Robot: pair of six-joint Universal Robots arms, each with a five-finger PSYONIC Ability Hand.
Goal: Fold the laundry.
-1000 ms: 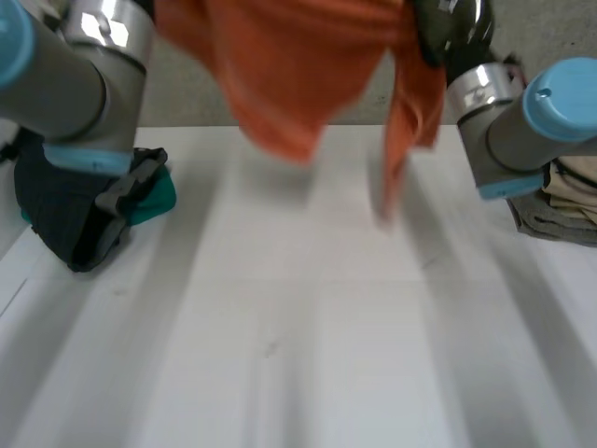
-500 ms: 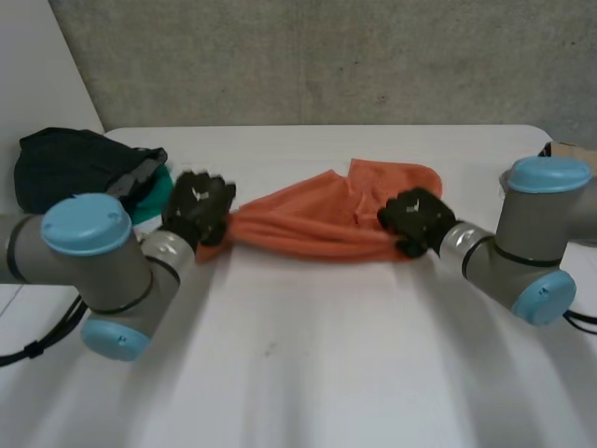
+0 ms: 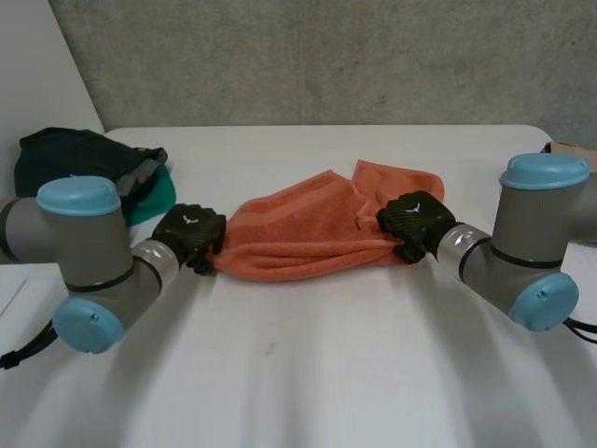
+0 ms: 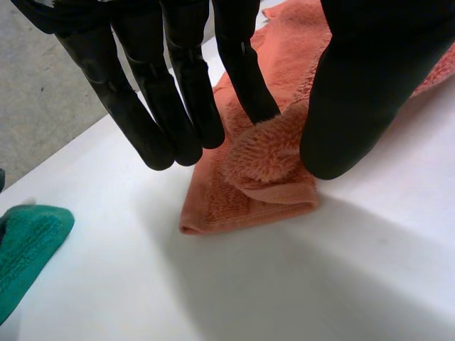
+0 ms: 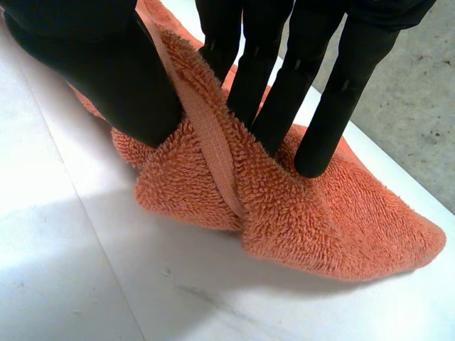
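Orange terry towel (image 3: 298, 245) bunched midway across the white table (image 3: 298, 373), pinched at opposite ends by left hand (image 3: 189, 233) and right hand (image 3: 413, 219). Spreading stage, probably; next, pull ends apart flat.

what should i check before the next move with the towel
1. Grip of left hand on one towel end: ok, pinched between thumb and fingers.
2. Grip of right hand on the other end: ok, pinched.
3. Is the towel spread flat: not ok, bunched between the hands.
4. Is the towel resting on the table: ok.
5. Are the dark pile and green cloth apart from the towel: ok.
6. Are true corners held: cannot tell.
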